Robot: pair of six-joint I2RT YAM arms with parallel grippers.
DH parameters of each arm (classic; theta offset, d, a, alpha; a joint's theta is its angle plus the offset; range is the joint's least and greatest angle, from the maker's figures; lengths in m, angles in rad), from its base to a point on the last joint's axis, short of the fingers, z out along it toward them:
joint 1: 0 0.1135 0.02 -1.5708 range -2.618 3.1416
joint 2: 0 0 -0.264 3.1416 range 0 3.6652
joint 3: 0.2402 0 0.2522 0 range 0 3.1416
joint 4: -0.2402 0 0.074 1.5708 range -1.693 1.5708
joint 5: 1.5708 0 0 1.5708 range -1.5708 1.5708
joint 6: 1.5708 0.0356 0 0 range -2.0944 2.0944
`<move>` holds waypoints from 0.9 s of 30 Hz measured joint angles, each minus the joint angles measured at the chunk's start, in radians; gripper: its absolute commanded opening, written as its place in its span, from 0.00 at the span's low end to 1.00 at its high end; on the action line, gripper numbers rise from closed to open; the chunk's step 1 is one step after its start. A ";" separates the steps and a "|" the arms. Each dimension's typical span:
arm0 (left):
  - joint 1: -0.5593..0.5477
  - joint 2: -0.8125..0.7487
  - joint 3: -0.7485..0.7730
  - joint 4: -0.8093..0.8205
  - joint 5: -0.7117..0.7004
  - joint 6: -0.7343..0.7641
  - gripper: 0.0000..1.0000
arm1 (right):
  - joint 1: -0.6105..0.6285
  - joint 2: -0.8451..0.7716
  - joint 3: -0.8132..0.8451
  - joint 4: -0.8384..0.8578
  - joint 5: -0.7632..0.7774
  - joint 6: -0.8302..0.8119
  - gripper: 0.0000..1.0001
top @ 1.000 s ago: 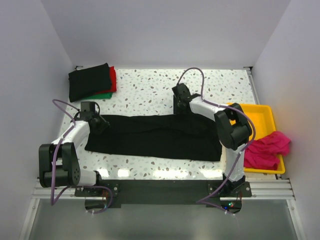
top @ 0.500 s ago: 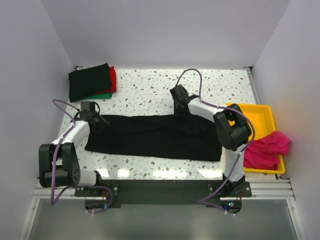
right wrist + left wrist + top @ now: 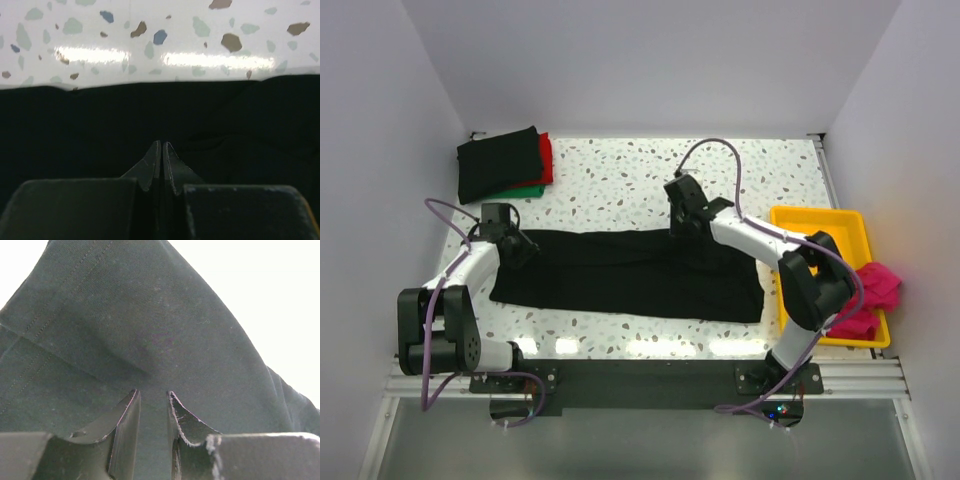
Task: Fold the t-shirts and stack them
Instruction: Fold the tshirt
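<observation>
Black t-shirt (image 3: 630, 275) lies stretched across bench (image 3: 620, 180), prob soft, limp, light, so best pinched at hem corners, both ends. Right gripper (image 3: 161, 145) fully closed at far edge; left gripper (image 3: 152, 395) w/ narrow gap at left end, can't tell if gripping.

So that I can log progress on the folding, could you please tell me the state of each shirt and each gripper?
black t-shirt: flat, folded into a long strip.
folded stack: black over red over green, folding done.
pink t-shirt: crumpled, unfolded, hanging over the yellow tray rim.
left gripper: part open at the black t-shirt's left end.
right gripper: shut at its far edge; grip on cloth unclear.
</observation>
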 measured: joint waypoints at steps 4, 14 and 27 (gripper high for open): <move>0.000 0.000 0.000 0.000 0.000 0.005 0.32 | 0.069 -0.084 -0.094 -0.004 0.002 0.048 0.00; 0.006 0.000 0.000 0.001 0.015 0.023 0.32 | 0.294 -0.291 -0.401 0.084 0.068 0.248 0.00; 0.007 0.001 0.000 0.002 0.028 0.026 0.32 | 0.343 -0.345 -0.472 0.214 0.110 0.350 0.00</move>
